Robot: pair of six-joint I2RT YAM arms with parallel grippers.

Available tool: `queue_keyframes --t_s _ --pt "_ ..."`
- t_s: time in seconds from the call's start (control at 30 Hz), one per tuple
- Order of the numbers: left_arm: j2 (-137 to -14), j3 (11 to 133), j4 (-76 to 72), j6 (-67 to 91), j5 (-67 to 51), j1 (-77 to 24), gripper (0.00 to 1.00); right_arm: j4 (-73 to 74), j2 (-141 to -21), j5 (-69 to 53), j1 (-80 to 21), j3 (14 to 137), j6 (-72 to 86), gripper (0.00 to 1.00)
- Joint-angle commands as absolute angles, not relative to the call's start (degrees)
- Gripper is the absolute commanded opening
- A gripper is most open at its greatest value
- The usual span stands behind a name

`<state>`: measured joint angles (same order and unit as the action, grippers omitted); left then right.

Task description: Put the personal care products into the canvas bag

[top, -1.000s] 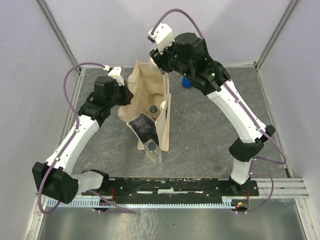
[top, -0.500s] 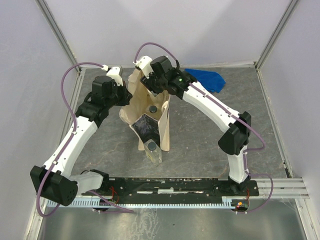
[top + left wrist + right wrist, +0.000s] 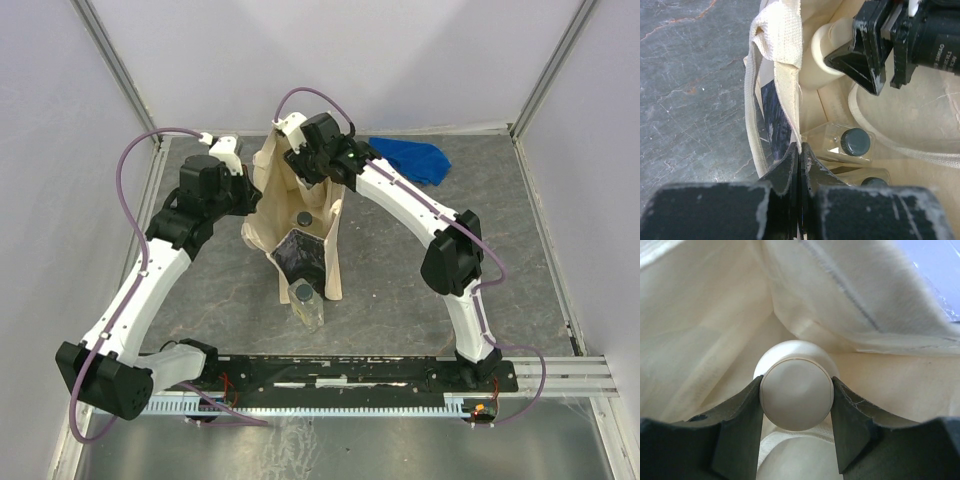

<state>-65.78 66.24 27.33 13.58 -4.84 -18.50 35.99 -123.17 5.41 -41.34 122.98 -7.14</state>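
My overhead camera sits high behind the arm bases and looks down and forward over the whole table (image 3: 380, 290). From there the canvas bag (image 3: 268, 175) sits at centre, seen from afar. My left wrist camera looks along the left gripper (image 3: 799, 150), very close to the bag's rim and down into it. My right wrist camera sits inside the bag's mouth, almost touching a cream bottle (image 3: 796, 400). Both wrist views share that bottle and the bag's lining. All three share the bag.
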Motion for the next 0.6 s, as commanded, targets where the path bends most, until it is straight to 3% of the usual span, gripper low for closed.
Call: queue_keyframes --t_s 0.0,0.57 --pt "-63.36 64.25 24.93 12.72 -4.93 -18.81 0.03 23.24 -121.88 4.76 -41.0 126.59 -5.17 0.0" --pt "-64.69 62.84 23.49 12.92 -5.34 -18.81 0.03 23.99 -126.59 6.74 -40.9 124.25 -5.69 0.0"
